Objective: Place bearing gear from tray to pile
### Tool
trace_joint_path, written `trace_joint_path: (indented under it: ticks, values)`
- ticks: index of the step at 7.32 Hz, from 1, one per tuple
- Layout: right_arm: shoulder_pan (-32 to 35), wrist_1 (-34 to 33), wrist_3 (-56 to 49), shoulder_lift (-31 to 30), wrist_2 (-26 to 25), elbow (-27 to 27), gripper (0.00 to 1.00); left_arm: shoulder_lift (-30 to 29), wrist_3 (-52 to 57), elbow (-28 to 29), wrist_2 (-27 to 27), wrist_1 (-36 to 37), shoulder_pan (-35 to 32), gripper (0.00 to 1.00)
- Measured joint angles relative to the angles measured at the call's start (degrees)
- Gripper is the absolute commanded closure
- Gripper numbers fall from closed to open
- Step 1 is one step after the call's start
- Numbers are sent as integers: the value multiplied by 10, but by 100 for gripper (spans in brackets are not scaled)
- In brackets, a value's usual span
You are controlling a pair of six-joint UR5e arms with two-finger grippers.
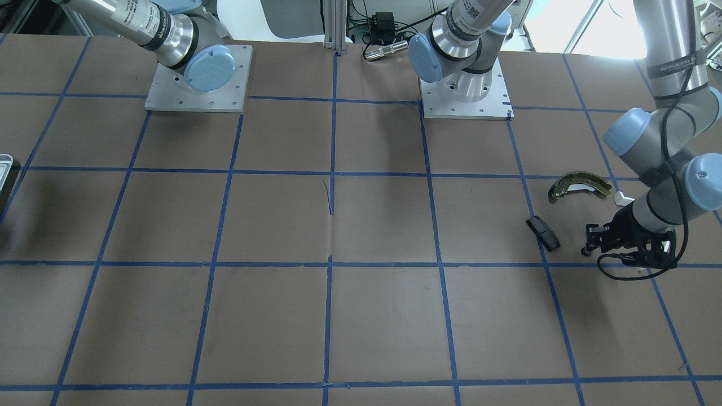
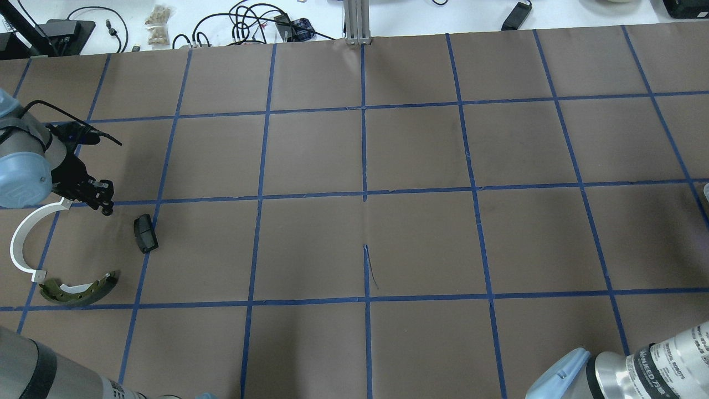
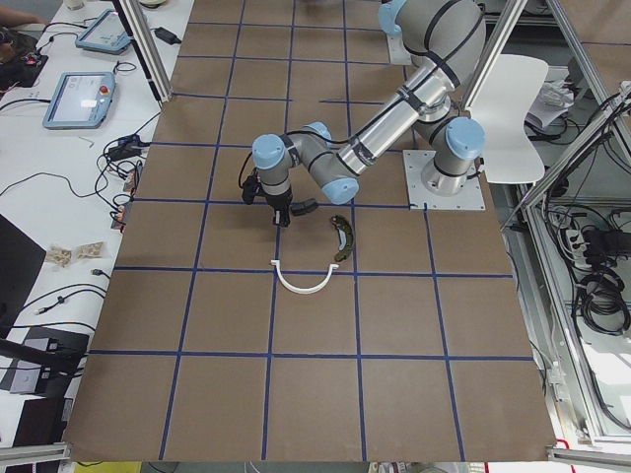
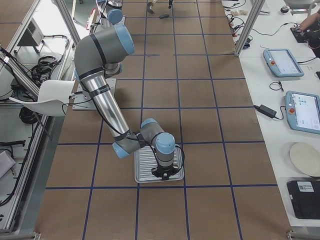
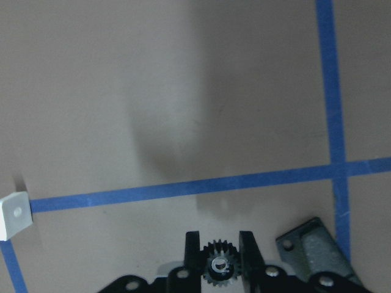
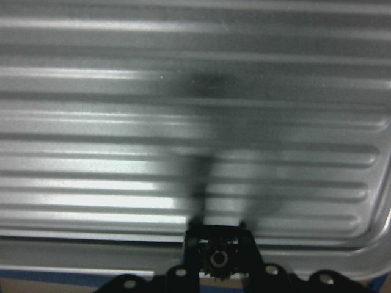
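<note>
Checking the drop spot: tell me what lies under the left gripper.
Bare table crossed by blue tape; the white arc and black pad flank it. Its fingers, shut on a gear, hide the spot below.

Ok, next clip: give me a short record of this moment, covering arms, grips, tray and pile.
left gripper: shut on a small black gear, by the pile
right gripper: shut on a second gear, over the tray
tray: ribbed silvery metal, at the robot's right end of the table
pile: brake shoe, white arc, black pad
task state: neither gear released yet
</note>
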Motion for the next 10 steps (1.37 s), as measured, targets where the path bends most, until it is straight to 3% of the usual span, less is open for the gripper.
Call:
trace_joint_path:
  ticks: [1,4,5,6,8,10]
  values:
    - [2,30,28,-18,0,0,100,0,7,0,-3,1,4,0]
    - [31,232,257,-101,21,2,100,21,28,6,-5,-12,-10,0]
    - [49,304,368,-126,51,5,100,31,28,7,-6,-27,-22,12]
    - [66,355,462,-149,86,18,100,42,26,10,-11,-39,-42,13]
    - [109,379,595,-209,141,89,100,50,15,23,-42,-44,-79,1]
    - [163,319,742,-278,186,201,100,37,10,59,-57,-58,-88,0]
